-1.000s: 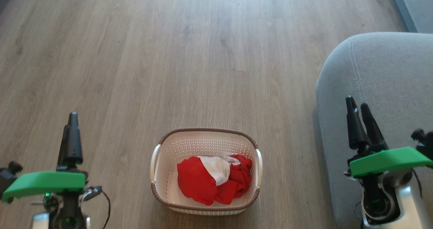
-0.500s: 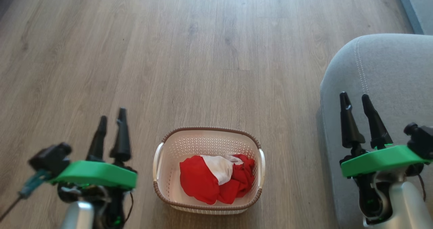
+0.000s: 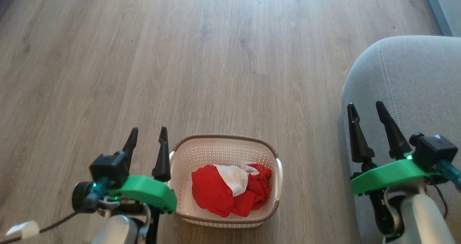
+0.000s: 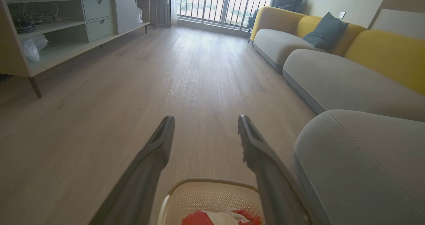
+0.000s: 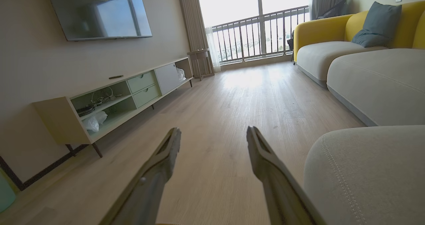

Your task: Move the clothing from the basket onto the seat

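Your left pincer (image 3: 148,130) sits nearest, at the lower left of the head view. Its two dark fingers are spread apart with nothing between them. The inner finger lines up with the left edge of the basket (image 3: 223,138); you can't tell whether it touches.

Your right pincer (image 3: 364,105) is at the lower right, also spread and empty. Its fingers show against the near corner of the seat (image 3: 414,78).

The basket stands on the wood floor (image 3: 216,56) between the two arms, closer to the left one. The clothing (image 3: 223,190) is all inside it, a crumpled red heap with a white patch on top, bunched toward the near wall. Korean lettering is readable on the TV screen.

The seat is right of the basket with a strip of floor between them: grey cushion, rounded corner, pale stitched seam.

In the left wrist view the basket's far rim and a bit of red and white fabric show low between the fingers.

Farther off along the right, more grey sofa (image 4: 332,75) cushions with yellow backs carry a dark pillow (image 4: 327,30). A low cabinet (image 4: 66,29) runs along the left wall, with a TV (image 5: 99,10) above it. A balcony railing (image 4: 225,5) closes the far end.
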### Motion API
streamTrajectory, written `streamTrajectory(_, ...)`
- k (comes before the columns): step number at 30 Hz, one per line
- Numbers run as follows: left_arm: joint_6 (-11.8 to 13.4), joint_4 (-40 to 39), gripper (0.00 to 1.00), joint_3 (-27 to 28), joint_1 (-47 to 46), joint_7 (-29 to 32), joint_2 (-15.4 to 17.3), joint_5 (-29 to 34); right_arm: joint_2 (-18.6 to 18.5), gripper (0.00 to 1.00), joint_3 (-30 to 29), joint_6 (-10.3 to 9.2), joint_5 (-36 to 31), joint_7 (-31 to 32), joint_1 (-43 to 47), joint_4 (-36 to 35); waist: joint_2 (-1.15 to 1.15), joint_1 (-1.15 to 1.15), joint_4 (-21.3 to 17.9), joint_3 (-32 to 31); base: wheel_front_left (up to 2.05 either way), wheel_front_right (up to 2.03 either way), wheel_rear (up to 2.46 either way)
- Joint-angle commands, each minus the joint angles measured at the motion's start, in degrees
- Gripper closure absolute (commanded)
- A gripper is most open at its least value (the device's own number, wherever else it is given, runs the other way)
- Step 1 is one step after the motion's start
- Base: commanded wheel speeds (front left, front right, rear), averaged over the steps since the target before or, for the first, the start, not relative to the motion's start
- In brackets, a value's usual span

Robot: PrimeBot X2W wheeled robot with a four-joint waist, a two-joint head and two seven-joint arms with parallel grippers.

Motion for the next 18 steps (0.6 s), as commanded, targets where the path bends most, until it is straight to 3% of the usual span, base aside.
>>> streamTrajectory(1, 2.9, -2.2, 0.0, -1.2, -4.4, -1.1, 2.0, 2.7, -0.2, 0.0, 1.1, 0.0, -3.2, -1.0, -3.1, -2.8, 0.0, 0.0, 0.0, 0.1, 0.0, 0.0, 0.0)
streamTrajectory(8, 12.7, -5.9, 0.0, -5.0, -6.8, -2.3, 3.9, 4.8, -0.1, 0.0, 1.9, 0.0, -8.6, -2.2, -4.0, -6.0, 0.0, 0.0, 0.2, 0.2, 0.0, 0.0, 0.0)
streamTrajectory(14, 16.4, -8.9, 0.0, -5.7, -7.8, -3.2, 4.5, 6.6, 0.0, 0.0, 1.8, 0.0, -11.8, -3.0, -4.1, -7.0, 0.0, 0.0, 0.5, 0.8, 0.0, 0.0, 0.0)
streamTrajectory(18, 16.3, -8.2, 0.0, -7.2, -7.9, -3.8, 4.4, 7.9, 0.1, 0.0, 1.3, 0.0, -14.4, -3.7, -3.8, -6.7, 0.0, 0.0, 0.7, 1.3, 0.0, 0.0, 0.0)
